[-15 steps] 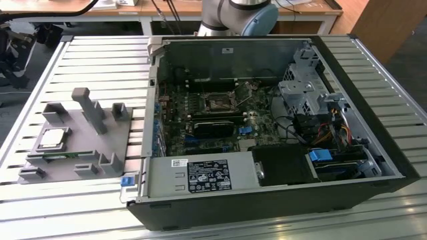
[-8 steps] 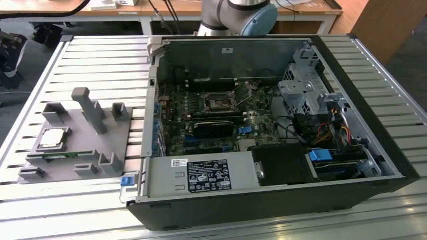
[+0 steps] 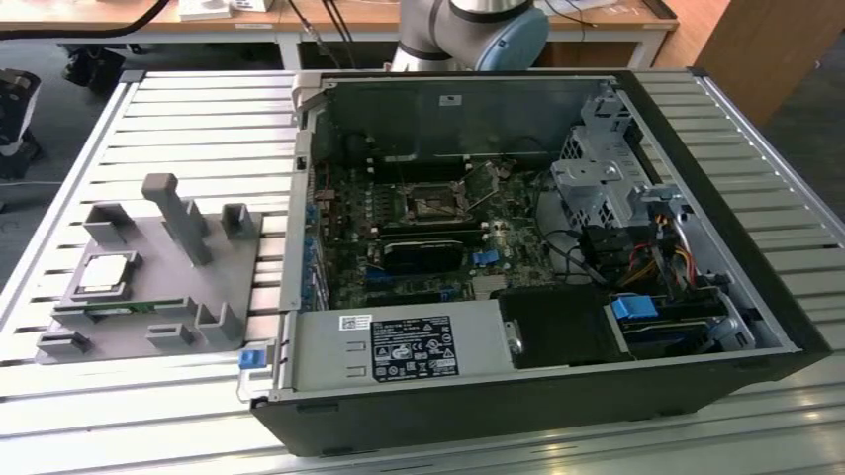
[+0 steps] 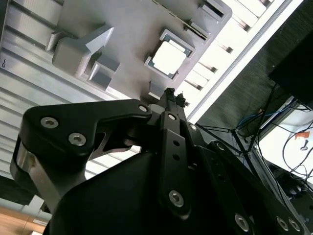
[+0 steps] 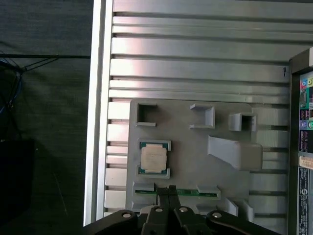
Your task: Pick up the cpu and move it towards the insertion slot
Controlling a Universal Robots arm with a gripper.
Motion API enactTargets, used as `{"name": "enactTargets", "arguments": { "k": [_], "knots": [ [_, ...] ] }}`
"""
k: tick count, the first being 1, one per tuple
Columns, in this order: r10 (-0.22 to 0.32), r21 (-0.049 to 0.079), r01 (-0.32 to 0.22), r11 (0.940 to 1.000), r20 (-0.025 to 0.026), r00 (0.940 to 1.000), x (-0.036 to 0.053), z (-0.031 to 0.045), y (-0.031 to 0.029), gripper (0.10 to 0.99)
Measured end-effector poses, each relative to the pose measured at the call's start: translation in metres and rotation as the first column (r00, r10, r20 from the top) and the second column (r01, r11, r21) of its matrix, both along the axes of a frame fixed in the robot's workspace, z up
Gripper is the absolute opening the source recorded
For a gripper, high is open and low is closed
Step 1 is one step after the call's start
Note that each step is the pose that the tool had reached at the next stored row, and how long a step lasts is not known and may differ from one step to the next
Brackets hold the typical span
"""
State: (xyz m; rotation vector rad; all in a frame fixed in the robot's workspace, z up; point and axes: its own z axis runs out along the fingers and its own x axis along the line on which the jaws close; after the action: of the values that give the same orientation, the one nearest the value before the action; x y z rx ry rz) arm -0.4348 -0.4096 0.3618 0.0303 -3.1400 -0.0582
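- Pincer: black, fingertips drawn narrow and meeting, holding nothing. It hangs over the fixture, apart from it, just beside the cpu pocket. In the second wrist view the tips also lie together.
- Cpu: flat square chip with a silver lid. It lies level in a framed pocket of the fixture, untouched and not yet lifted. In the exterior view it sits in the fixture's half away from the case. In the second wrist view it shows bright, near the tips.
- Fixture: grey plastic plate with raised blocks and one tall post, resting on the counter.
- Green strip: thin board set edgewise in the fixture, next to the cpu pocket, beneath the tips.
- Counter: silver and slatted, carrying the fixture and the case.
- Case: open black computer case, just beside the fixture, on the exterior view's right of it.
- Slot: square socket with a metal frame and dark centre, on the board inside the case, well apart from the fixture.
- Heatsink: black block inside the case.
- Arm: grey and blue joint, beyond the case from the fixture.
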Motion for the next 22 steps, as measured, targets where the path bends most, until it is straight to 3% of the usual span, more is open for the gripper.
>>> {"name": "enactTargets", "arguments": {
  "k": [1,3,4,6,7,9,10,15,18,19,22],
  "knots": [
    [0.0,0.0,0.0,1.0,-0.0005,1.0,-0.0001,-0.0004,0.0,0.114],
    [0.0,0.0,0.0,1.0,-0.0003,1.0,-0.0003,-0.0019,-0.0001,0.231],
    [0.0,0.0,0.0,1.0,-0.0004,1.0,-0.0002,-0.0025,-0.0001,0.231],
    [0.0,0.0,0.0,1.0,-0.0004,1.0,-0.0002,-0.004,-0.0001,0.353],
    [0.0,0.0,0.0,1.0,-0.0004,1.0,-0.0003,-0.0049,-0.0001,0.353],
    [0.0,0.0,0.0,1.0,-0.0003,1.0,-0.0002,-0.0066,-0.0001,0.467],
    [0.0,0.0,0.0,1.0,-0.0004,1.0,-0.0003,-0.0074,-0.0001,0.467],
    [0.0,0.0,0.0,1.0,-0.0003,1.0,-0.0003,-0.0117,-0.0001,0.698],
    [0.0,0.0,0.0,1.0,-0.0004,1.0,-0.0003,-0.0137,-0.0001,0.757],
    [0.0,0.0,0.0,1.0,-0.0004,1.0,-0.0003,-0.0143,-0.0001,0.82],
    [0.0,0.0,0.0,1.0,-0.0004,1.0,-0.0003,-0.016,-0.0002,0.82]
  ]
}}
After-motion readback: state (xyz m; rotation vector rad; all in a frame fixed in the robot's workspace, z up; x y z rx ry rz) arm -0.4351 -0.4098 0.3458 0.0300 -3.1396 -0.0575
